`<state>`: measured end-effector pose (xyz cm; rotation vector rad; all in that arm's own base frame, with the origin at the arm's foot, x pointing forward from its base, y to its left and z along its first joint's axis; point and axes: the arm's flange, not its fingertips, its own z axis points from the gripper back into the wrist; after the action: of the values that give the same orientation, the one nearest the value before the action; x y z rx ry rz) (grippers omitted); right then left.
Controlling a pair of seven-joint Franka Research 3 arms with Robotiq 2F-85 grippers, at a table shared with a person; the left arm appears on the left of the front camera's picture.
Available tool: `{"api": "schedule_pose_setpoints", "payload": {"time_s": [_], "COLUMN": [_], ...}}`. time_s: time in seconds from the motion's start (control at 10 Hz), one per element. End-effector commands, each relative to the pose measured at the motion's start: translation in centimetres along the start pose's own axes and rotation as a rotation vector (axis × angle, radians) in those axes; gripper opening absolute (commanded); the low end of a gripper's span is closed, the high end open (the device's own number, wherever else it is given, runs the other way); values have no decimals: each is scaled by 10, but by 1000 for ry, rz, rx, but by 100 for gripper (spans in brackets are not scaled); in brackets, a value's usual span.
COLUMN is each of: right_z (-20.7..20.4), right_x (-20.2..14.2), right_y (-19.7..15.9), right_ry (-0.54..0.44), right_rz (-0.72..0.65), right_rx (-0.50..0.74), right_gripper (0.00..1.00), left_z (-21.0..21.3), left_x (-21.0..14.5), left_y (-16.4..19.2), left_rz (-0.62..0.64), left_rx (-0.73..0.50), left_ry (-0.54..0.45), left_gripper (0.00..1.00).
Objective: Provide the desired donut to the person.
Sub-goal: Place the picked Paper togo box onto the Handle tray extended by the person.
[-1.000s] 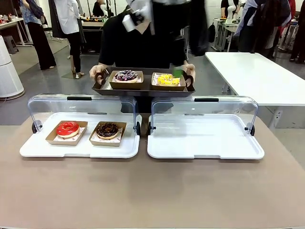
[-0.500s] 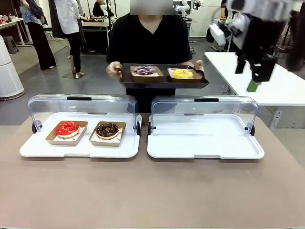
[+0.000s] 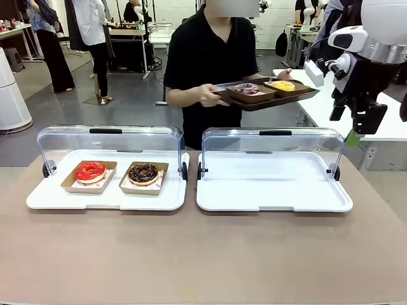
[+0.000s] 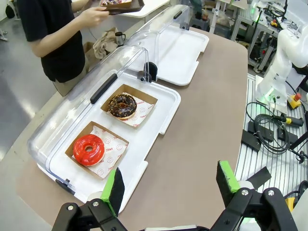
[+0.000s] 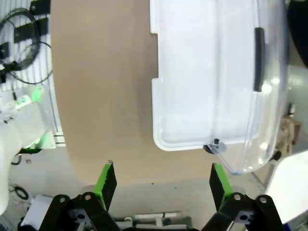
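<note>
A person in a black shirt (image 3: pixel 213 60) stands behind the table, turned to the right, holding a dark brown tray (image 3: pixel 267 97) that carries a purple-glazed donut (image 3: pixel 245 89) and a yellow one (image 3: pixel 281 84), each in a cardboard holder. On the left white tray (image 3: pixel 105 197) lie a red donut (image 3: pixel 90 171) (image 4: pixel 88 149) and a chocolate donut (image 3: pixel 143 173) (image 4: pixel 122 106). My right gripper (image 3: pixel 356 130) (image 5: pixel 162 180) hangs open and empty, high at the right edge. My left gripper (image 4: pixel 171 185) is open high above the table's left part.
Both trays have raised clear lids (image 3: pixel 111 141) (image 3: pixel 273 143). The right white tray (image 3: pixel 273 187) (image 5: pixel 202 72) holds nothing. A white side table (image 3: pixel 346 101) stands behind at right. Bystanders stand at the back left. Cables (image 4: pixel 269 130) lie beside the table.
The person turned and carried the tray to the right and higher. My right arm drew back from over the person's tray to the right edge and lowered a little.
</note>
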<state>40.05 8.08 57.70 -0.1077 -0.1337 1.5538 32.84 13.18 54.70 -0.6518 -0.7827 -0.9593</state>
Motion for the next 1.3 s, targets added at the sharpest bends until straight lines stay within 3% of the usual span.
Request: {"api": "schedule_pose_setpoints", "payload": {"time_s": [0.0, 1.2], "right_z": [0, 0], "right_x": [-2, -2], "right_y": [3, 3], "right_ry": [1, 1], "right_rz": [-1, -1], "right_rx": [10, 10], "right_gripper": [100, 100], "left_z": [0, 0], "left_x": [-1, -1], "left_y": [0, 0], "left_rz": [-14, -14], "left_rx": [-3, -3], "left_ry": [-21, -21], "left_gripper": [100, 100]}}
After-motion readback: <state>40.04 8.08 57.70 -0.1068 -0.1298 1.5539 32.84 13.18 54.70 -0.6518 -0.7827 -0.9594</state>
